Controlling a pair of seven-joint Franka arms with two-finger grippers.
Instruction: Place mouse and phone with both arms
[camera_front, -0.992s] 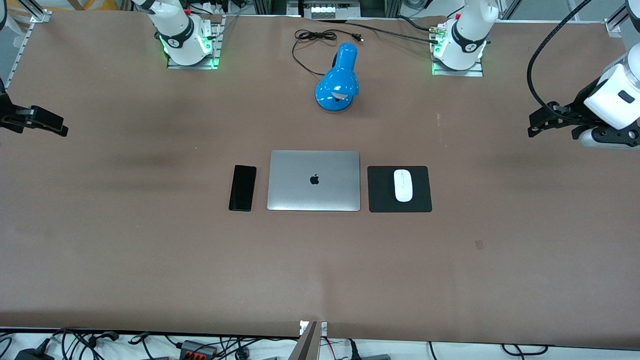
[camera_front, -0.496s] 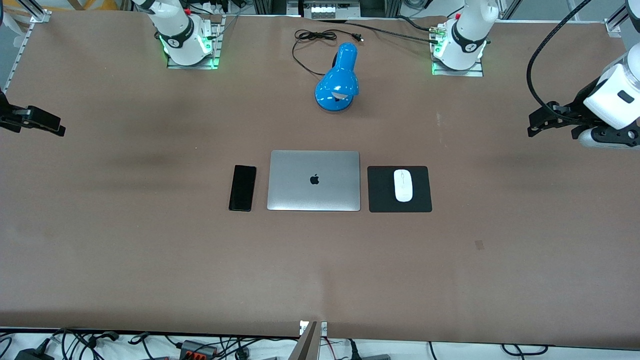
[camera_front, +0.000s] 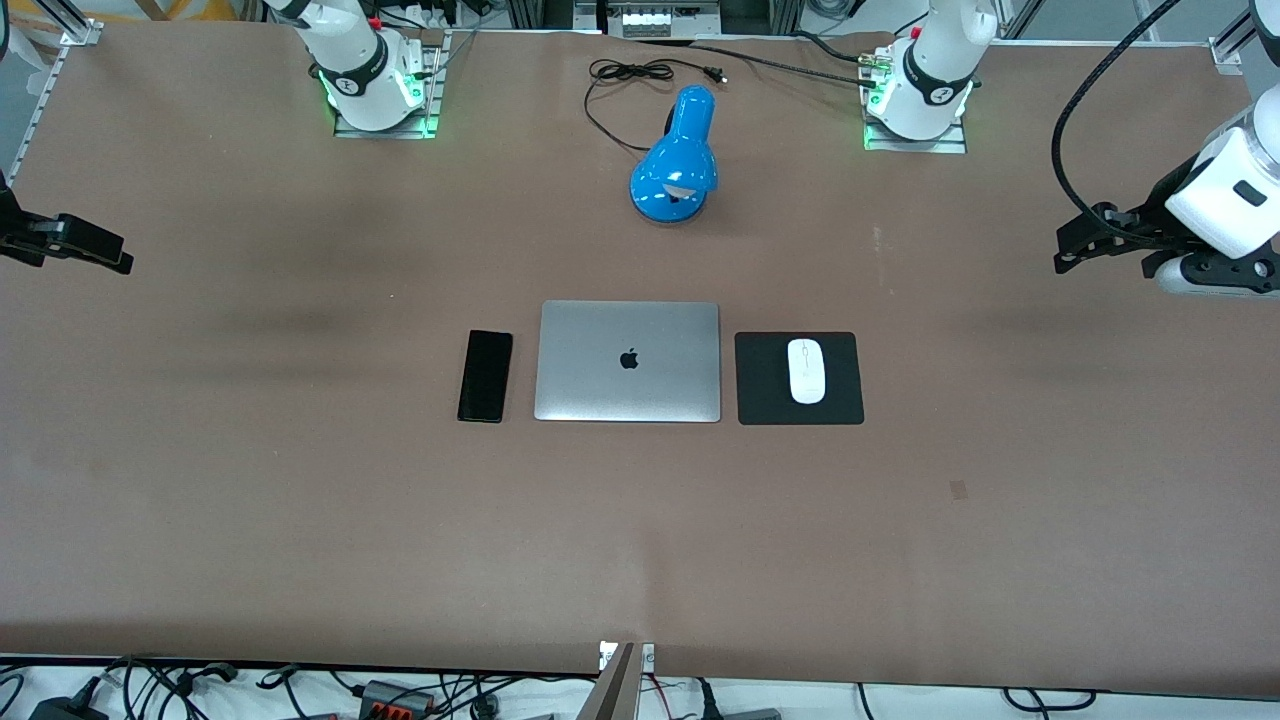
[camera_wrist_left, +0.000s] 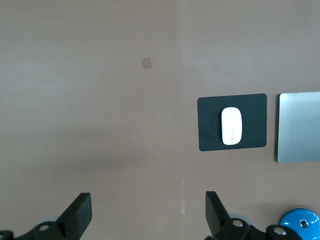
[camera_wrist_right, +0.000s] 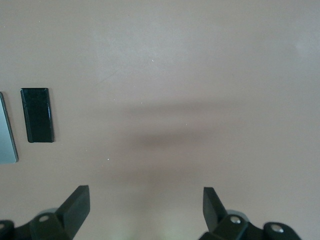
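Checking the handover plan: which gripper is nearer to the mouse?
Left. The left gripper hangs open at its end of the table, nearer the mouse; the right gripper, open, waits past the phone.

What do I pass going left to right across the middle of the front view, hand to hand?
Right hand → phone → laptop → mouse pad, with the mouse on it → left hand. Both hands are open and hold nothing.

white oval mouse (camera_front: 806, 371) flat on black pad, slim black phone (camera_front: 485, 376) flat beside laptop
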